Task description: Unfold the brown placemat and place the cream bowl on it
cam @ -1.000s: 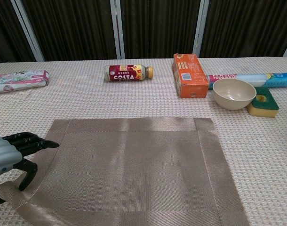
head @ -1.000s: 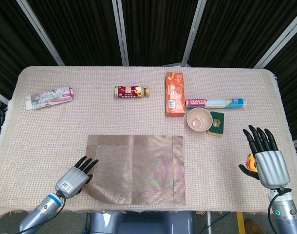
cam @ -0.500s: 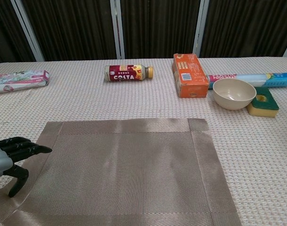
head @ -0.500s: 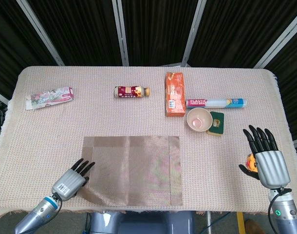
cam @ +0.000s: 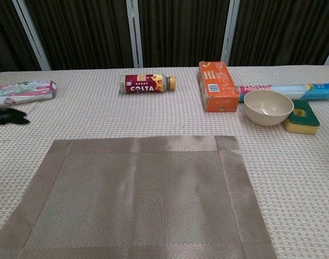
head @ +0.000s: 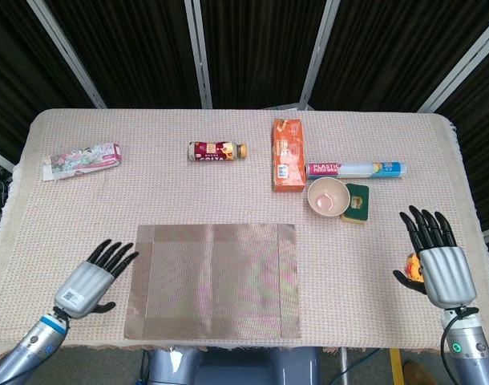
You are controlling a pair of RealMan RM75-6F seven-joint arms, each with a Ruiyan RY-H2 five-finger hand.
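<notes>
Left hand [head: 90, 275] and right hand [head: 437, 257], two in all, hover spread and empty. One brown placemat [head: 212, 281] lies flat; one cream bowl [head: 328, 196] sits at its two o'clock.

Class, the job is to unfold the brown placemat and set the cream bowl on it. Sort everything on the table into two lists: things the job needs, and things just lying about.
Needed:
brown placemat, lying flat
cream bowl

Lying about:
Costa bottle
orange box
plastic wrap roll
green sponge
floral packet
</notes>
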